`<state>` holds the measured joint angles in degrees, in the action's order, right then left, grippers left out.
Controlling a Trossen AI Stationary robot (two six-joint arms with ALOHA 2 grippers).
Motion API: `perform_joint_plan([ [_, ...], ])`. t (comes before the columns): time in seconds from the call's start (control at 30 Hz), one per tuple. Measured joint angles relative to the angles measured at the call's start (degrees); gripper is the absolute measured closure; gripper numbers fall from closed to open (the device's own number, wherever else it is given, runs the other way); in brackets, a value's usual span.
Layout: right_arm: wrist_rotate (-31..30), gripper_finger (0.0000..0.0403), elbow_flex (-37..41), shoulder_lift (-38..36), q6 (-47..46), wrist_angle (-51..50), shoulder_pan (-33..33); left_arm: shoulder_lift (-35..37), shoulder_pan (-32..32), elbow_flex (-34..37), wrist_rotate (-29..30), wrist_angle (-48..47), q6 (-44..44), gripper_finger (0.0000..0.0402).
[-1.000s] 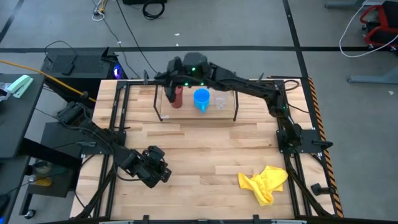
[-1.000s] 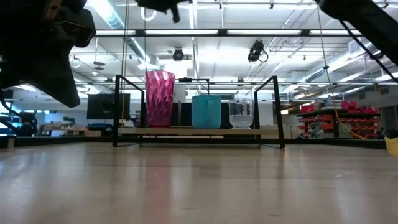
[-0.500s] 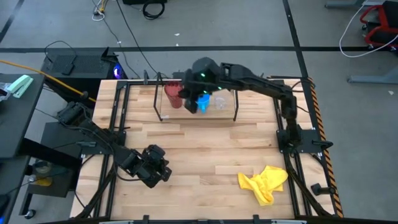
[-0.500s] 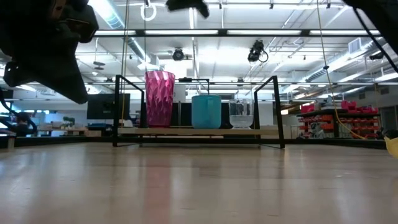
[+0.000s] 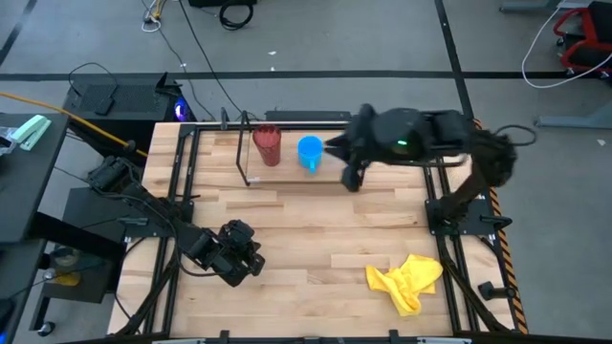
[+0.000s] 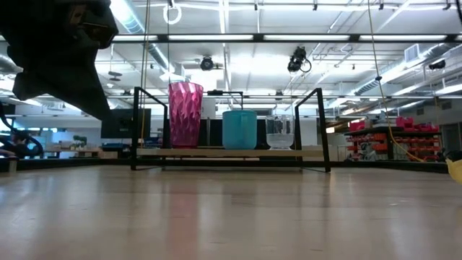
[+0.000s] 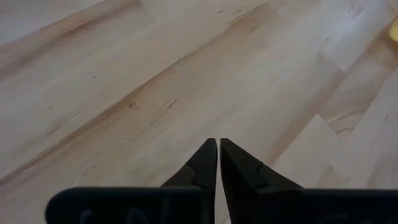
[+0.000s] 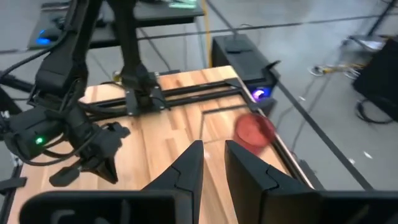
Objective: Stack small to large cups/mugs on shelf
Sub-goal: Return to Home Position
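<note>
The dark red tumbler [image 5: 267, 144], the blue cup [image 5: 309, 151] and the clear cup [image 6: 280, 133] stand upright side by side, bottoms on the black wire shelf [image 6: 231, 152] at the table's far side. In the low view the tumbler [image 6: 185, 114] is left and the blue cup [image 6: 240, 128] is in the middle. In the high view my right arm hides the clear cup. My right gripper [image 5: 335, 145] hovers above the shelf's right end, pointing left, slightly open and empty [image 8: 213, 146]. My left gripper [image 5: 251, 270] is shut and empty near the front left [image 7: 217, 146].
A crumpled yellow cloth [image 5: 406, 280] lies at the near right. Bare wood spreads between the shelf and the near edge. My left arm [image 8: 68, 137] shows in the right wrist view to the left of the tumbler [image 8: 254, 129].
My right gripper has drawn away from the red tumbler, going up and toward the table's right edge, over the blue cup to the shelf's right end. The three cups have stayed in place on the shelf.
</note>
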<state>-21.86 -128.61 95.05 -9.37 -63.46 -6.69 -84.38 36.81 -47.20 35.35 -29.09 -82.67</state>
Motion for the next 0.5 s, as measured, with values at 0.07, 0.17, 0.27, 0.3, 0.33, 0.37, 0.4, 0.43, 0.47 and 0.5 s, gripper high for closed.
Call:
perform_joint_plan([
  [0.07, -3.31, 0.033, 5.74, -4.86, -2.51, 0.42, -1.37, 0.0, -0.01, 0.0, 0.01, 0.02, -0.01, 0.0373],
  [0.17, -8.51, 0.033, 17.57, -13.51, -8.01, 3.2, -3.35, 0.0, -0.01, 0.0, -0.02, 0.16, -0.02, 0.0375],
  [0.27, -9.61, 0.033, 32.23, -23.45, -11.56, 13.18, -5.8, 0.02, 0.01, 0.0, 0.0, 0.6, -0.02, 0.0381],
  [0.3, -9.2, 0.033, 37.11, -26.74, -11.89, 18.21, -6.87, 0.02, 0.01, 0.0, 0.01, 0.76, 0.08, 0.0383],
  [0.33, -8.0, 0.033, 41.71, -29.98, -11.9, 23.76, -7.99, 0.02, 0.01, 0.0, -0.02, 1.11, 0.56, 0.0384],
  [0.37, -5.97, 0.033, 46.37, -33.0, -11.71, 29.93, -9.18, 0.11, -0.01, 0.0, 0.0, 1.49, 0.96, 0.0386],
  [0.4, -3.79, 0.033, 50.73, -35.77, -11.06, 35.41, -10.34, 0.42, -0.01, -0.03, 0.01, 1.52, 1.45, 0.0387],
  [0.43, -2.32, 0.033, 54.84, -38.31, -10.37, 40.13, -11.51, 0.84, -0.02, -0.17, 0.14, 1.26, 2.22, 0.0388],
  [0.47, -1.93, 0.033, 58.82, -40.82, -10.23, 44.33, -12.66, 1.4, -0.13, -0.38, 0.37, 1.32, 2.87, 0.0388],
  [0.5, -1.78, 0.033, 62.48, -43.22, -10.39, 47.34, -13.75, 2.34, -0.23, -0.48, 0.76, 1.47, 3.79, 0.0387],
])
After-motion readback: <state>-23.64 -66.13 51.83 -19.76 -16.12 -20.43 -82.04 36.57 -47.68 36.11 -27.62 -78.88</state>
